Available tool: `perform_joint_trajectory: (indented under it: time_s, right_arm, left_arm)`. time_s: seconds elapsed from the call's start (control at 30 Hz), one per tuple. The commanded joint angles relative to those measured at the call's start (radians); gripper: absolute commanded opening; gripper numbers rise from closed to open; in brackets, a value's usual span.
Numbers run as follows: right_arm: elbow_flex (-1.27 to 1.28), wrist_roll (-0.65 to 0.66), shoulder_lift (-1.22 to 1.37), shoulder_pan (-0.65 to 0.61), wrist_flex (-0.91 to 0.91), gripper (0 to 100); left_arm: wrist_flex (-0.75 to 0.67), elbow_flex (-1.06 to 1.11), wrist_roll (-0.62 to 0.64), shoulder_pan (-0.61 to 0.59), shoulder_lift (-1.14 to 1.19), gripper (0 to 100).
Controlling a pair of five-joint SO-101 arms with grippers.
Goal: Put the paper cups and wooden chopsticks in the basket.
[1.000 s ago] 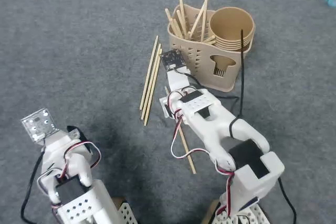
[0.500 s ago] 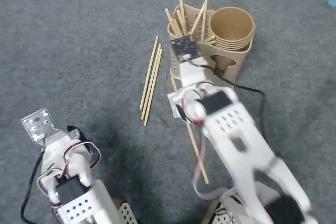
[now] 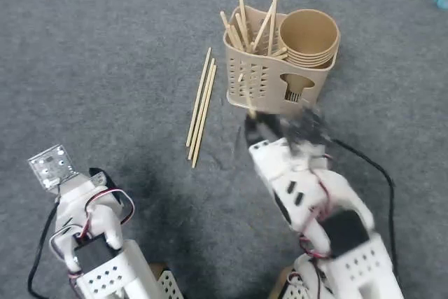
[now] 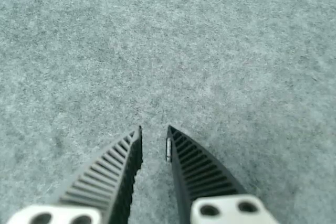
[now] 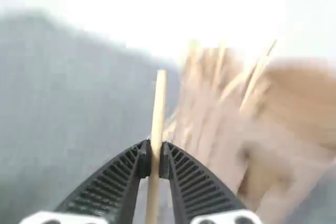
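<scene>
Left gripper [image 4: 154, 129] low over the carpet [image 4: 210, 51], jaws a narrow gap apart, nothing between them. Right gripper [image 5: 155, 153] pinched tight on one chopstick [image 5: 158, 103], just before the basket [image 3: 266, 92]. Loose chopsticks [image 3: 201, 103] lie on the carpet beside the basket. Upright chopsticks [image 3: 260, 26] stand in one basket compartment, stacked cups [image 3: 309, 33] in the other.
</scene>
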Motion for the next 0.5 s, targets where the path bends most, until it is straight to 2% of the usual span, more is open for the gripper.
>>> perform_joint_trajectory:
  time_s: [0.0, 0.23, 0.37, 0.47]
  right_arm:
    - [-0.009, 0.054, -0.067, 0.042, -0.251, 0.8]
    - [-0.049, 0.064, 0.036, 0.108, -0.808, 0.9]
    - [-0.219, 0.167, 0.262, 0.099, -0.848, 0.9]
    - [-0.413, 0.172, 0.475, 0.102, -0.851, 1.0]
  left_arm:
    - [0.003, -0.005, -0.011, 0.000, -0.018, 7]
    - [0.003, -0.005, -0.011, 0.000, -0.018, 7]
    - [0.003, -0.005, -0.011, 0.000, -0.018, 7]
    - [0.003, -0.005, -0.011, 0.000, -0.018, 7]
